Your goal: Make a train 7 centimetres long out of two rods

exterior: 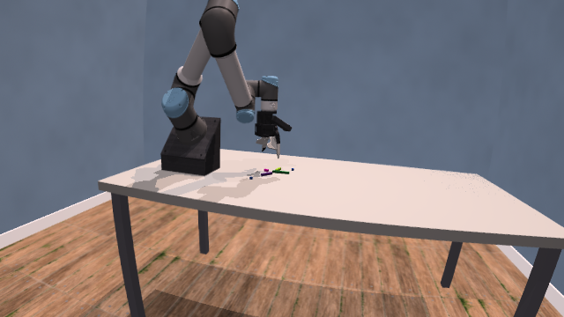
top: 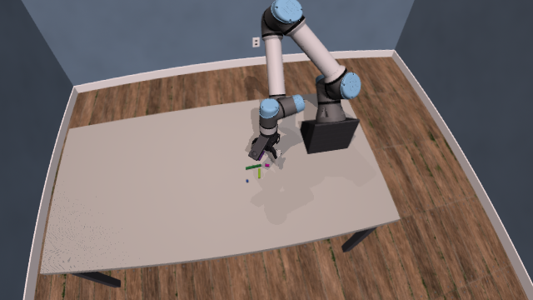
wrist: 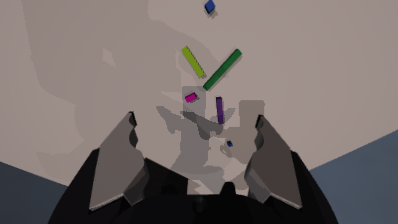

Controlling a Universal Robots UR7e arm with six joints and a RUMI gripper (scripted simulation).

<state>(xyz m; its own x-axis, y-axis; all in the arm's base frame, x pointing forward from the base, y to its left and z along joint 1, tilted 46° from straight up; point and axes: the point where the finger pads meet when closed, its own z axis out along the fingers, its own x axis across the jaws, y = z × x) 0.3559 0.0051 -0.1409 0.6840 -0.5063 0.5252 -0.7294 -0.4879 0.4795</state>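
Hovering claw (wrist: pixel 196 131) spread, purple rod (wrist: pixel 219 110) below

You see a lime rod (wrist: pixel 193 61), a green rod (wrist: pixel 222 69), a magenta rod (wrist: pixel 191 97), a purple rod (wrist: pixel 219 110), two blue rods (wrist: pixel 210 6) (wrist: pixel 229 143), a beige table top (top: pixel 146 187), a black arm base (top: pixel 350 142), light-blue joint caps (top: pixel 351 85), a brown wood-grain floor (top: pixel 437 167), slate-blue walls (exterior: pixel 397 66).

Blue-grey walls (top: pixel 166 33) meet a wooden plank floor (top: pixel 437 175) along a white skirting board (top: pixel 166 72). A beige counter (exterior: pixel 397 198) stands on dark legs (exterior: pixel 125 246), and a white wall socket (top: pixel 256 42) sits on the far wall.
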